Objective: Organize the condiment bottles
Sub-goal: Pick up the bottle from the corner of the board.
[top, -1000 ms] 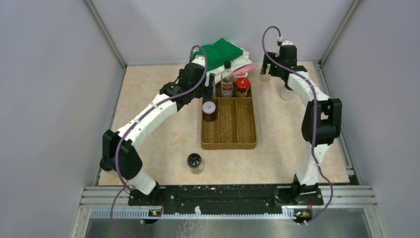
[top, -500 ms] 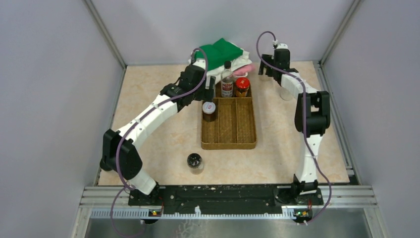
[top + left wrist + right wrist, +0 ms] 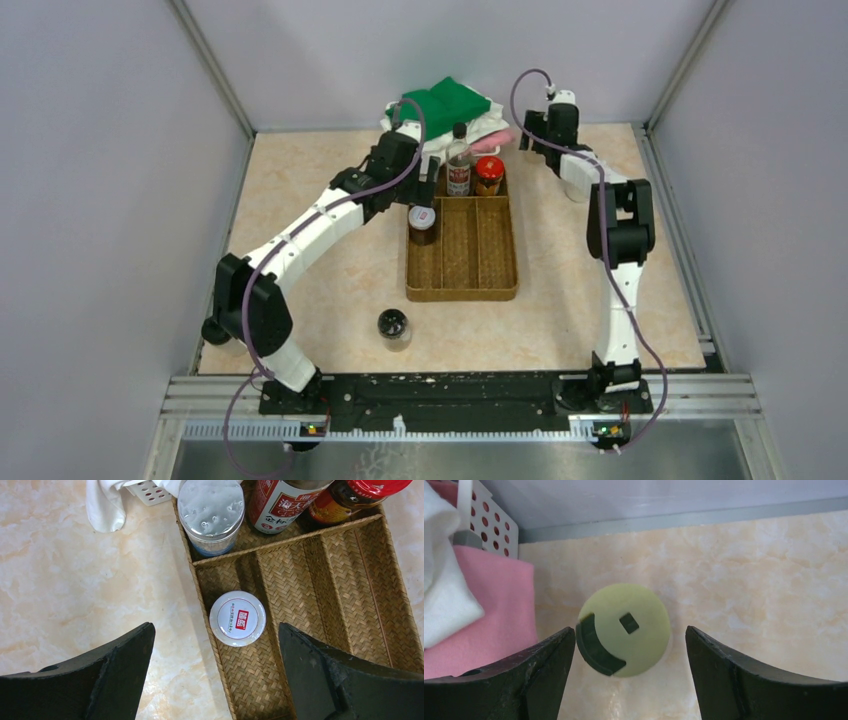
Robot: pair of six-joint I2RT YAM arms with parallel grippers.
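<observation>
Bottle with a yellowish lid (image 3: pixel 623 615) is standing upright on the counter (image 3: pixel 749 580) close to its far edge, just beside the pink cloth (image 3: pixel 489 610) and outside the tray (image 3: pixel 462 292), to its far right. The right hand (image 3: pixel 629 635) is reaching in at a slant with its jaws open, one finger falling on each side of the lid. The bottle's long axis is pointing straight up, so the lid is showing as a round disc. It is sitting a little off centre, closer to the finger on the cloth side; whether that finger is touching it cannot be told. This arm is plainly the nearer one. A squeeze looks like what the grasp is calling for, perhaps after a slight shift toward the cloth. The left hand (image 3: pixel 215 635) is hovering open and empty over the tray's left slot, where a white-lidded jar (image 3: pixel 237 618) is standing. A black-lidded jar (image 3: pixel 393 325) is waiting on the counter near its front edge.
</observation>
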